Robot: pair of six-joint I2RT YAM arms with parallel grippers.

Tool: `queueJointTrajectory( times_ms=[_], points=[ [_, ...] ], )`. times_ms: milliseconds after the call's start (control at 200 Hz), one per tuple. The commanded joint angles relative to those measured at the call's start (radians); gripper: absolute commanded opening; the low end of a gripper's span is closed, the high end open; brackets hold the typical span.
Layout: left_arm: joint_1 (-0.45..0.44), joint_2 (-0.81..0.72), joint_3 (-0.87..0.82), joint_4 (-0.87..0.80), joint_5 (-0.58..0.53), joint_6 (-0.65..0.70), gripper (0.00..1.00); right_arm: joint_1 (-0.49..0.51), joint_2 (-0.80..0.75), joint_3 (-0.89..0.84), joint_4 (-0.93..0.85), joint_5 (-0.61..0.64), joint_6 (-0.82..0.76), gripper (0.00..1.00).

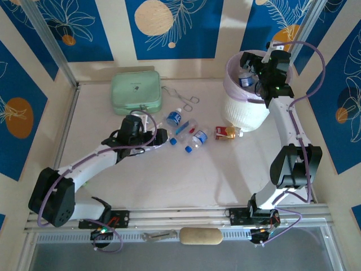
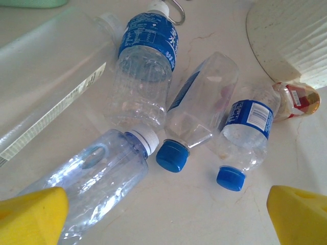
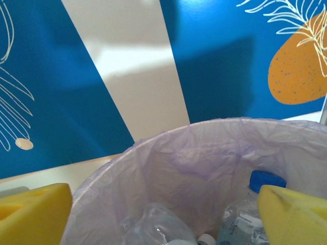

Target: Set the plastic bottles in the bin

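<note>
Top external: right gripper (image 3: pixel 163 217) wide over the bin (image 1: pixel 248 116), left gripper (image 2: pixel 168 214) wide above the plastic bottles (image 2: pixel 145 71)

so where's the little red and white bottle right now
In the top view the red-labelled bottle lies right of centre, at the foot of the white bin and just right of the other loose bottles.

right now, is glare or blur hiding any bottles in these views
left wrist view: the clear blue-capped plastic bottles are sharp, with mild glare; right wrist view: the yellow fingers blur, the lilac-lined bin reads clearly; top view: even light, faint shadows
</note>
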State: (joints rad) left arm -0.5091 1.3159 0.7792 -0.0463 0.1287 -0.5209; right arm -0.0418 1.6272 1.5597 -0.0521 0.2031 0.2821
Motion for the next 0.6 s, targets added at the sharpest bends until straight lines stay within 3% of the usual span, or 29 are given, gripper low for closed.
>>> queueJointTrajectory(
  times_ms=[0, 250, 595],
  points=[
    [0.006, -0.02, 0.026, -0.037, -0.023, 0.053, 0.99, -0.002, -0.032, 0.055, -0.011, -0.004, 0.016, 0.98],
    [0.102, 0.006, 0.027, -0.06, 0.048, 0.099, 0.99, 0.068, -0.17, -0.021, -0.035, -0.057, 0.032, 0.99],
    [0.142, 0.133, 0.066, -0.094, 0.056, 0.176, 0.99, 0.366, -0.385, -0.401, 0.015, -0.019, 0.035, 0.99]
  ],
)
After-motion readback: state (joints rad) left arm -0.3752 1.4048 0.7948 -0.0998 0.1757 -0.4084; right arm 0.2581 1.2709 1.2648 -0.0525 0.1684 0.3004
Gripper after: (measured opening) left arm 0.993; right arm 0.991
